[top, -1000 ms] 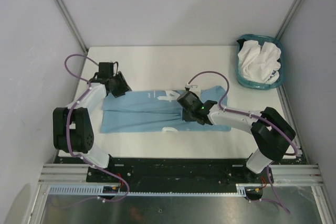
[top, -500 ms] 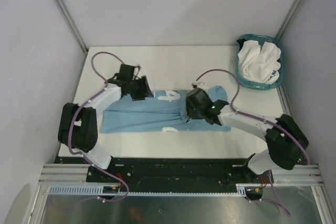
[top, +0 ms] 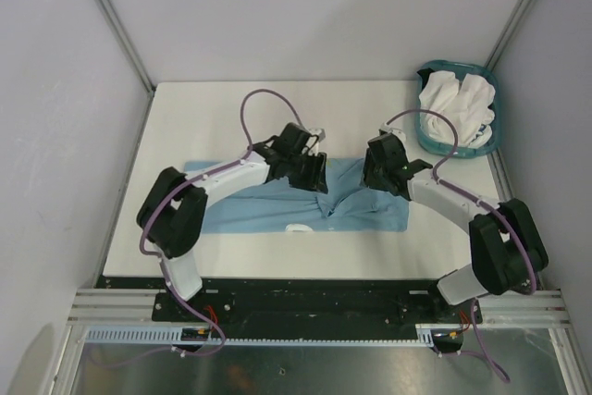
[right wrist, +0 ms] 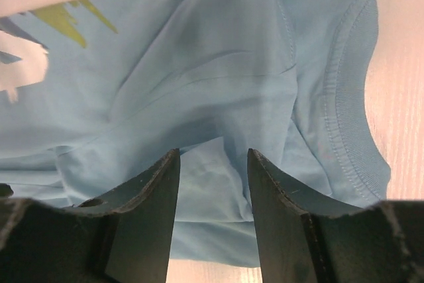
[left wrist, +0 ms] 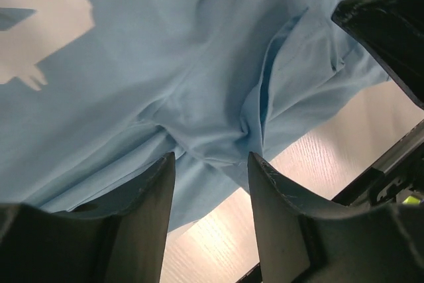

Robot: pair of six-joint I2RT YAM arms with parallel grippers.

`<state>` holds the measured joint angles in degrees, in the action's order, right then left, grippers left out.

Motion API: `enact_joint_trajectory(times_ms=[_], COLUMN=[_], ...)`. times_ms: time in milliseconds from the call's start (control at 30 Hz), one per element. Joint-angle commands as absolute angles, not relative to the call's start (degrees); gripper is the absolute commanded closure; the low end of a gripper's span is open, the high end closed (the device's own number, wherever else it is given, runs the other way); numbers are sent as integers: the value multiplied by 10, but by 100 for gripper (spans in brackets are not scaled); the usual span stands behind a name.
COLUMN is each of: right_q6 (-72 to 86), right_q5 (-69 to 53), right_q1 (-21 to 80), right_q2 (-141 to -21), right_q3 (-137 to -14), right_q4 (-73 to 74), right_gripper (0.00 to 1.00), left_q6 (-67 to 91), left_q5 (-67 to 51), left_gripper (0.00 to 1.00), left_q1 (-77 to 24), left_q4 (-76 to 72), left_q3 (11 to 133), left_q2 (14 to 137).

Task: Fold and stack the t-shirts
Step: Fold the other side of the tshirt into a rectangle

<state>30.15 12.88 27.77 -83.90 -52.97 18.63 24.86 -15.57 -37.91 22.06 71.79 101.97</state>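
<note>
blue shirt (top: 250, 205): lies flat along the near half of the table (top: 222, 117), long side parallel to the near edge. the cloth is puckered into a ridge about mid-length, between the two grippers.

left gripper (top: 312, 175): over the shirt's far edge, near mid-table. in the wrist view the left gripper (left wrist: 212, 164) has its fingers (left wrist: 142, 217) spread, with bunched cloth and bare table showing in the gap. nothing is pinched.

right gripper (top: 377, 173): over the right part of the shirt, just beside the left one. in the wrist view the right gripper (right wrist: 212, 157) has its fingers (right wrist: 285, 217) spread apart above the cloth, clamping nothing. the ribbed collar (right wrist: 348, 97) curves along the right of that view.

markings: a white print (left wrist: 40, 38) shows at the edge of the left wrist view. a yellow-green and white print (right wrist: 63, 21) shows in the right wrist view. both are cut off and no character can be read.

white shirts (top: 458, 104): crumpled in the teal basket (top: 424, 136) at the far right corner, well apart from the blue shirt.
</note>
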Motion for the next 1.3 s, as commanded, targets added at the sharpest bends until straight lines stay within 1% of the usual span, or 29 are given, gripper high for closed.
enact_joint_trajectory(times_ms=[0, 300, 433, 567, 733, 800, 1000, 1267], right_q6=[278, 277, 278, 278, 281, 283, 301, 334], right_q5=[109, 104, 105, 111, 129, 133, 133, 127], right_q1=[265, 270, 273, 281, 297, 304, 318, 349], right_q2=[-860, -903, -913, -911, -890, -875, -823, -759], right_q3=[-526, -526, -526, -526, -525, -520, -489, -433], right_q4=[163, 153, 151, 157, 185, 195, 221, 239], right_gripper=[51, 52, 55, 62, 79, 83, 88, 89], left_q6=[228, 217, 213, 211, 211, 210, 209, 211], left_q5=[-140, -112, -105, -102, -98, -96, -95, -91], left_gripper=[48, 48, 51, 56, 62, 64, 69, 75], left_q1=[-406, -444, -453, -456, -458, -458, -459, -459], left_q4=[217, 217, 218, 219, 219, 221, 223, 226], left_q3=[751, 764, 761, 751, 740, 737, 726, 713], left_q2=[1047, 1077, 1075, 1071, 1067, 1066, 1060, 1058])
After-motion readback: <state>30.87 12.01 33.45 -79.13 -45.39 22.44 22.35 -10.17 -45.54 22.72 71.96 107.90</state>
